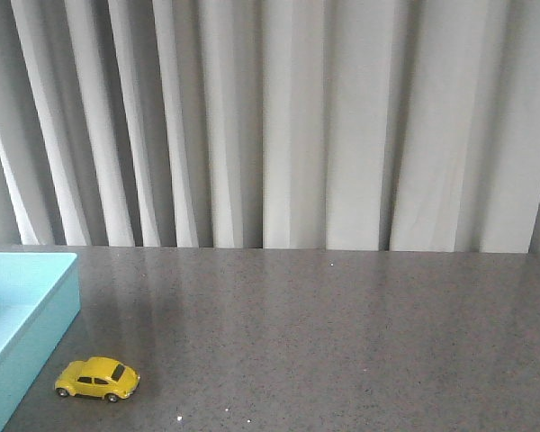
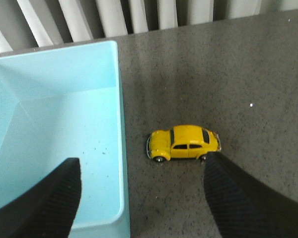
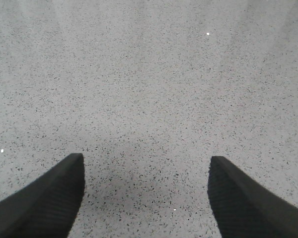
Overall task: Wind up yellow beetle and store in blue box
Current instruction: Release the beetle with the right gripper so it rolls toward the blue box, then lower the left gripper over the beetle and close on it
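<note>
Both grippers, left (image 2: 141, 198) and right (image 3: 145, 196), were spread and held nothing; beetle (image 1: 97, 379) sat just beside box (image 1: 36, 328).

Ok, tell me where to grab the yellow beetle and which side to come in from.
Grip the yellow beetle across its two long door sides, coming straight down from above. It stands upright on its wheels on the table, just clear of the blue box, with room for a finger on each side. The open left gripper is nearest.
</note>
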